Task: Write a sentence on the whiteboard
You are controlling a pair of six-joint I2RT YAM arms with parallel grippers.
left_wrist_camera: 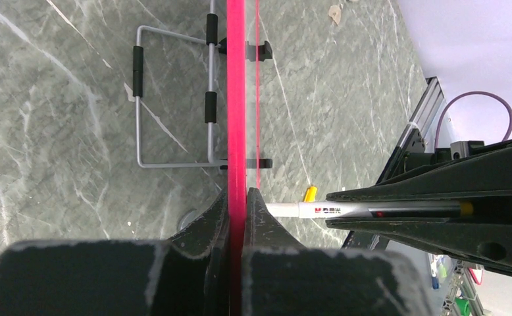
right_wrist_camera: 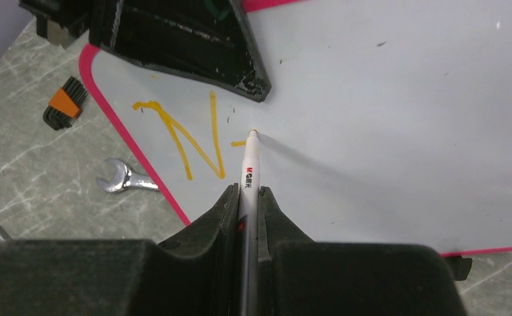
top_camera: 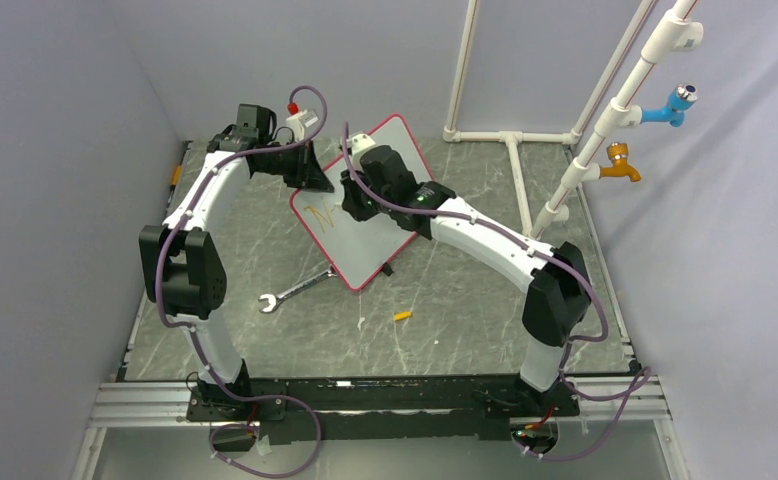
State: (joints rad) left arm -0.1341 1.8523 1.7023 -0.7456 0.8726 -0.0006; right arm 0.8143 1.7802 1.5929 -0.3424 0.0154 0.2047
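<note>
While my left claw [left_wrist_camera: 239, 197] clamps the whiteboard [right_wrist_camera: 385, 131], my right claw [right_wrist_camera: 248, 194] grips the marker [right_wrist_camera: 250, 158], tip beside the sentence [right_wrist_camera: 194, 141], one orange N.

Orange "N" [right_wrist_camera: 197, 150] on whiteboard [right_wrist_camera: 385, 118]

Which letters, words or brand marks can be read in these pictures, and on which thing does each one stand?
"N": orange handwriting on the whiteboard, all of the sentence so far. The short stroke beside it is not yet a letter.
"M&G": small red brand mark on the marker, reading uncertain. The characters after it are too small to read.
Nothing else is readable.
</note>
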